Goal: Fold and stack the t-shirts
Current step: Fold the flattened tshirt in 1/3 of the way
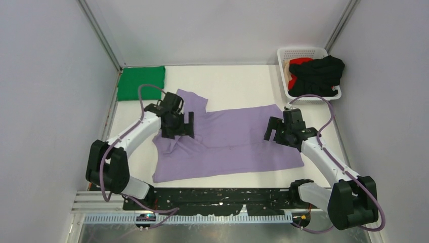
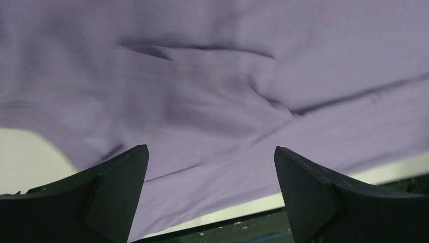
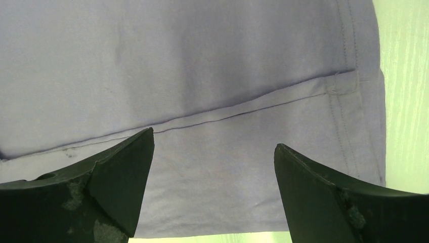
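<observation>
A lavender-purple t-shirt (image 1: 232, 142) lies spread on the white table, partly folded, with one sleeve sticking out at the far left. My left gripper (image 1: 178, 126) hovers open over its rumpled left part; in the left wrist view the gripper (image 2: 210, 167) has mostly purple cloth (image 2: 212, 91) between its fingers. My right gripper (image 1: 275, 132) hovers open over the shirt's right edge; the right wrist view (image 3: 212, 167) shows a seam and hem (image 3: 349, 101) there. A folded green t-shirt (image 1: 141, 83) lies at the far left corner. Black (image 1: 319, 74) and red (image 1: 299, 62) shirts fill the basket.
A white perforated basket (image 1: 302, 52) stands at the far right corner. Grey walls close in the table on three sides. A dark mounting rail (image 1: 212, 200) runs along the near edge between the arm bases.
</observation>
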Controlling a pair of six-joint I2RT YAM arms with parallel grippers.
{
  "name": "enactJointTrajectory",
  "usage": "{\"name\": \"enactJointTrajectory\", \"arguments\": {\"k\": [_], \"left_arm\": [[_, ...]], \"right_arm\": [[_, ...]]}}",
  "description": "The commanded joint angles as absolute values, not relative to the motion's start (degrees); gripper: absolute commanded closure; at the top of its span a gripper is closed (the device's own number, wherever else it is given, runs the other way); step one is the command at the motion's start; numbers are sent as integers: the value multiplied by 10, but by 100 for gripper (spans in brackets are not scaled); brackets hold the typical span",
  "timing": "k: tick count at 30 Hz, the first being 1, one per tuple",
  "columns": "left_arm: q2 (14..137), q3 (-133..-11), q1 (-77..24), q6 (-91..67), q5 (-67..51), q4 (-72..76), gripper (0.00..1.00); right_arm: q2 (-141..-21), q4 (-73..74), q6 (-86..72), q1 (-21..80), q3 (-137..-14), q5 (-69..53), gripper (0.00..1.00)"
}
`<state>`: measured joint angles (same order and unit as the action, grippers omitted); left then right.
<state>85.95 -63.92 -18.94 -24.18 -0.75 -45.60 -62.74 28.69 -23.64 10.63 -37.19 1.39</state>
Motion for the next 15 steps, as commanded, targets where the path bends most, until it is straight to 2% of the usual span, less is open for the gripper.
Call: {"name": "enactJointTrajectory", "arguments": {"k": [1,4,11,15], "left_arm": [[856,-571,-256,-303,-151,-339,0],[894,-573,-266,-307,-127,-356,0],[951,-632,-263,-275,35,-428,0],[982,-673,-222,-242,119,-433,0]], "right_arm": [[-634,269,-228,103,-387,9,5],[-638,267,-228,102,-384,8,5],[-637,269,-228,101,-381,16,5],[-634,272,-228,100,-381,25,5]]}}
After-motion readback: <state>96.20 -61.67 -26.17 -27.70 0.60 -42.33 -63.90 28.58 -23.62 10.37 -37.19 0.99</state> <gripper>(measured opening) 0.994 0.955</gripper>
